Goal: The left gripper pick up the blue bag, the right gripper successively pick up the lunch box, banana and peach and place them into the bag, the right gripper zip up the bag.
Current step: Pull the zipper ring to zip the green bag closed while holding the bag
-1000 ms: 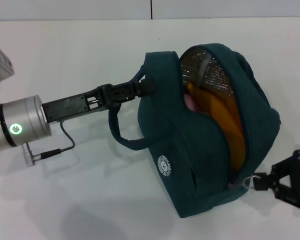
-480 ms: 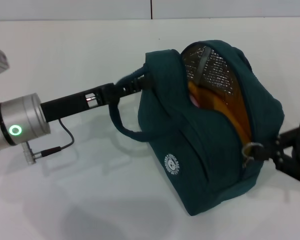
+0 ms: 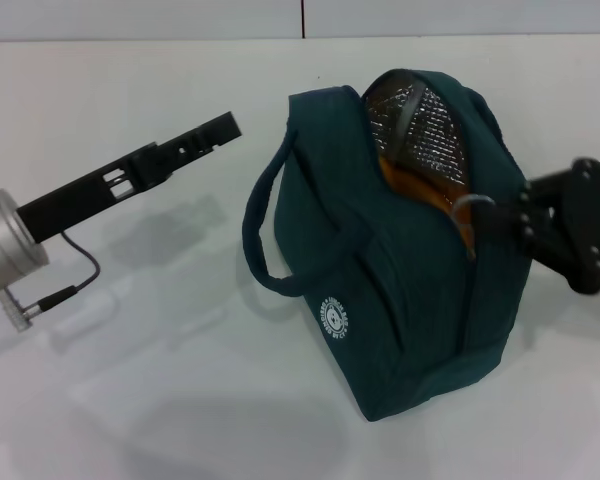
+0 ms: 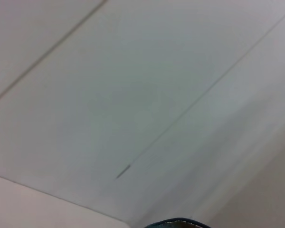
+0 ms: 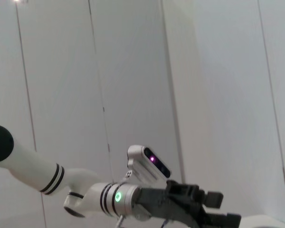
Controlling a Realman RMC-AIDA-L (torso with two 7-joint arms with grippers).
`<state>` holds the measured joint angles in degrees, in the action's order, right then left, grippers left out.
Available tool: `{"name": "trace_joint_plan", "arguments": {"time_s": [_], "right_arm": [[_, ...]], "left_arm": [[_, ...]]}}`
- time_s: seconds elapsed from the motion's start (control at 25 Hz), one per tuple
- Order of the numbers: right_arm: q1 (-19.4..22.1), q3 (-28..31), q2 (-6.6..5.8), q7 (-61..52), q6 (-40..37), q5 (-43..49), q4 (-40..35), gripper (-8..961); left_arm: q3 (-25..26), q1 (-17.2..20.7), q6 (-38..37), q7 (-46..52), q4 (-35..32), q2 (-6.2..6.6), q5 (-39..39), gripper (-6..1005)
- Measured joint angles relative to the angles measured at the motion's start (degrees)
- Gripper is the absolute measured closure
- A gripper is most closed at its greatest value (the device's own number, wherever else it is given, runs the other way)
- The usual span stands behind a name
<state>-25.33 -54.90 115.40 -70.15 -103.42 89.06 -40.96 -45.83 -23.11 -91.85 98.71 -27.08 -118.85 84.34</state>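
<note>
We see the right pincer (image 3: 500,208) pinching the zipper ring-pull (image 3: 467,203) near the top of the blue bag (image 3: 400,290), which stands on the white surface (image 3: 160,380) just beside it. The left pincer (image 3: 228,126) hangs empty, well apart from the bag's handle (image 3: 258,240); it is partly spread.

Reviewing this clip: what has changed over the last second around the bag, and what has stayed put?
The black two-fingered left gripper has let go of the dark teal-blue fabric bag's loop handle and drawn back to the left, clear of it. The black right gripper has drawn the ring-pull zipper up the opening, which is now partly closed, a strip of yellow still showing. The bag remains on the white table.
</note>
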Motion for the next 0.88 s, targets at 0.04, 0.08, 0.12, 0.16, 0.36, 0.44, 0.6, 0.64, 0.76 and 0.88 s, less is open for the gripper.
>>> {"name": "trace_joint_plan", "arguments": {"time_s": [0.04, 0.08, 0.12, 0.16, 0.36, 0.44, 0.6, 0.64, 0.76, 0.88], "right_arm": [[-0.8, 0.0, 0.07, 0.0, 0.2, 0.0, 0.3, 935], [-1.8, 0.0, 0.17, 0.0, 0.5, 0.0, 0.7, 935], [-2.5, 0.0, 0.26, 0.0, 0.8, -0.1, 1.0, 935], [-3.3, 0.0, 0.35, 0.0, 1.2, -0.1, 1.3, 935], [-7.9, -0.8, 0.54, 0.1, 3.5, -0.5, 3.9, 934], [-9.3, -1.9, 0.61, 0.8, 4.6, -1.4, 4.9, 933], [-11.2, -5.8, 0.72, 1.5, 9.5, -5.7, 5.5, 932], [-11.6, -7.2, 0.68, 1.5, 10.9, -6.8, 5.4, 932], [-12.4, -9.7, 0.71, 1.6, 14.9, -8.4, 4.8, 931], [-12.8, -12.1, 0.76, 1.6, 18.3, -10.1, 5.1, 931]], "left_arm": [[0.2, 0.2, 0.0, 0.0, 0.0, 0.1, 0.1, 427], [0.3, 0.4, 0.0, 0.0, 0.0, 0.18, 0.1, 427], [0.3, 0.4, 0.0, 0.0, 0.0, 0.18, 0.1, 427], [0.4, 0.6, 0.0, 0.0, 0.0, 0.27, 0.1, 427], [2.2, 2.3, -0.3, 0.0, -0.3, 0.75, -0.2, 427], [3.0, 3.1, -0.4, 0.1, -0.5, 1.15, -0.2, 427], [5.0, 4.9, -0.4, 0.0, -0.7, 2.0, -0.4, 426], [5.4, 5.3, -0.4, 0.0, -0.8, 2.1, -0.4, 426], [5.9, 6.0, -0.4, 0.0, -1.3, 2.24, -0.2, 426], [5.6, 6.2, -0.7, 0.1, -1.4, 2.37, 0.3, 426]]}}
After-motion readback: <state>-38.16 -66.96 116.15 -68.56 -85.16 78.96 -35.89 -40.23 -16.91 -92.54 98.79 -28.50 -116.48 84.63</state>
